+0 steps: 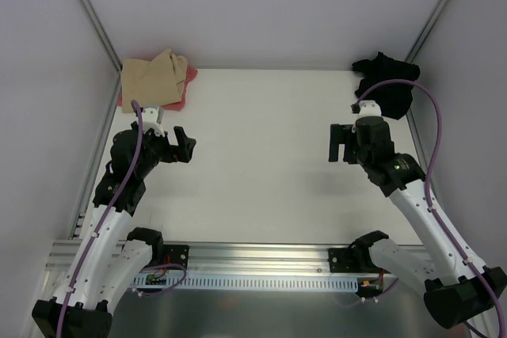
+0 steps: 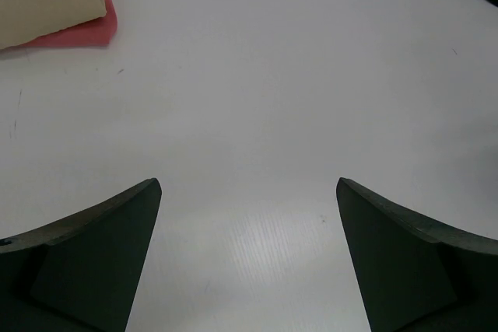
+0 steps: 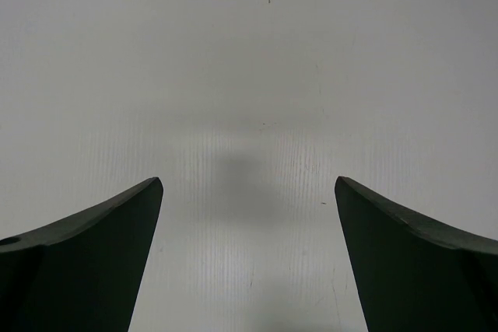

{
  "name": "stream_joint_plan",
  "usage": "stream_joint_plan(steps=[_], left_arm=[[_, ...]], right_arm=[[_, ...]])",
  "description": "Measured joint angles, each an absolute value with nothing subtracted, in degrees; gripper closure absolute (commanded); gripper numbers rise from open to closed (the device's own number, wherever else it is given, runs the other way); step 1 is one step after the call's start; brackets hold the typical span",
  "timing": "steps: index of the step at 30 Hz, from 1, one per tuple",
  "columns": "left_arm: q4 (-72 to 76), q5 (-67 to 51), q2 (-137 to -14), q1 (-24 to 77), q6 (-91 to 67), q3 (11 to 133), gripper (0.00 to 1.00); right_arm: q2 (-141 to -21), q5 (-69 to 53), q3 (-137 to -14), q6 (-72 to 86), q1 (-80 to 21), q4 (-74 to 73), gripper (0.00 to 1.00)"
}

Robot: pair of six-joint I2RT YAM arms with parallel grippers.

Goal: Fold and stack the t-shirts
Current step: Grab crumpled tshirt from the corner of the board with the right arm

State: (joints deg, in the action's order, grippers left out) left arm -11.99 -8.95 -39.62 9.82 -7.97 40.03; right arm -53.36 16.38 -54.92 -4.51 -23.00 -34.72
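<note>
From above, a folded tan cloth t-shirt (image 1: 154, 75) is stacked on a pink-red cloth t-shirt (image 1: 190, 85) at the far left corner of the white surface (image 1: 261, 164); a bunched black cloth t-shirt (image 1: 386, 85) lies at the far right corner. At the left wrist, the left hand (image 2: 247, 188) is spread wide, empty. At the right wrist, the right hand (image 3: 247, 184) is likewise spread, empty. The light, limp cloth is judged best pinched at a hem.
</note>
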Motion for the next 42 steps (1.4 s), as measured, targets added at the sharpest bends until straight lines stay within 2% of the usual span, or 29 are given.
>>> stream_joint_plan(steps=[15, 18, 24, 30, 38, 42], left_arm=[[-11.99, -8.97, -39.33, 9.82, -7.97, 40.03, 0.01], [-12.03, -8.91, -39.13, 9.82, -7.94, 40.03, 0.01], [-12.84, -8.71, -38.35, 10.13, -7.97, 40.03, 0.01], [-12.86, -8.75, -37.26, 10.17, -7.97, 40.12, 0.01], [-12.84, -8.93, -36.97, 10.17, -7.99, 40.14, 0.01], [-12.86, -9.08, -36.99, 10.17, -7.99, 40.14, 0.01]], right_arm=[[-53.74, 16.86, -56.66, -4.54, -23.0, -35.62, 0.01], [-58.7, 17.82, -63.61, -5.21, -23.0, -38.52, 0.01], [-72.62, 21.82, -87.09, -7.62, -22.76, -43.33, 0.01], [-83.92, 26.06, -101.93, -9.76, -19.7, -45.3, 0.01], [-98.39, 21.8, -107.31, -5.87, -4.21, -45.43, 0.01], [-111.11, 17.52, -117.54, -4.45, 1.32, -48.05, 0.01]])
